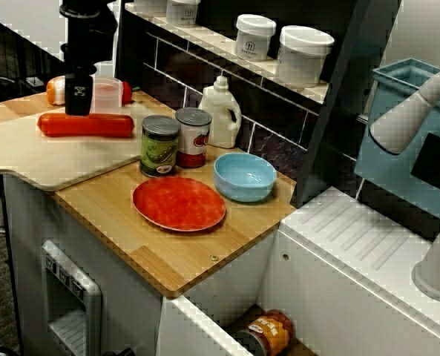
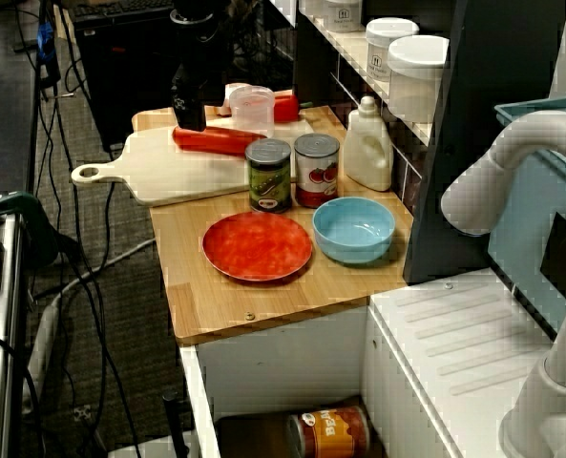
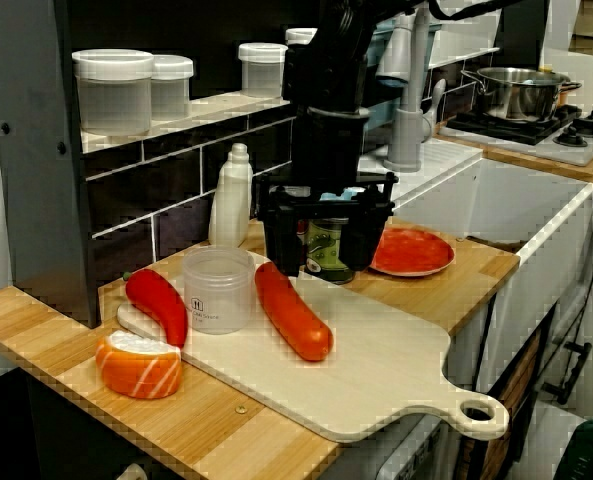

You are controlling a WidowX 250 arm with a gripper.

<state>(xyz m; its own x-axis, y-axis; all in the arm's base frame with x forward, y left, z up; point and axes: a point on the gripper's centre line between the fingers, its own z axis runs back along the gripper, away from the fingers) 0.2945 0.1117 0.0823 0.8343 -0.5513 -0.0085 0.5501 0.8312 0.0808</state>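
My black gripper (image 3: 321,255) hangs open over the pale cutting board (image 3: 396,370), its two fingers spread wide. A long red sausage (image 3: 293,310) lies on the board, its far end just under the left finger (image 3: 278,250). Whether they touch I cannot tell. In the view from the sink side the gripper (image 1: 79,107) stands right behind the sausage (image 1: 86,124). The view from above puts the gripper (image 2: 189,119) at the sausage's (image 2: 216,140) left end. A clear plastic cup (image 3: 217,290) stands beside the gripper.
A second red piece (image 3: 158,305) and a salmon sushi piece (image 3: 139,363) lie by the cup. Beyond the board are a green can (image 1: 159,145), a red can (image 1: 193,137), a white bottle (image 1: 221,111), a blue bowl (image 1: 244,176) and a red plate (image 1: 179,202). A shelf with jars (image 1: 303,53) runs behind.
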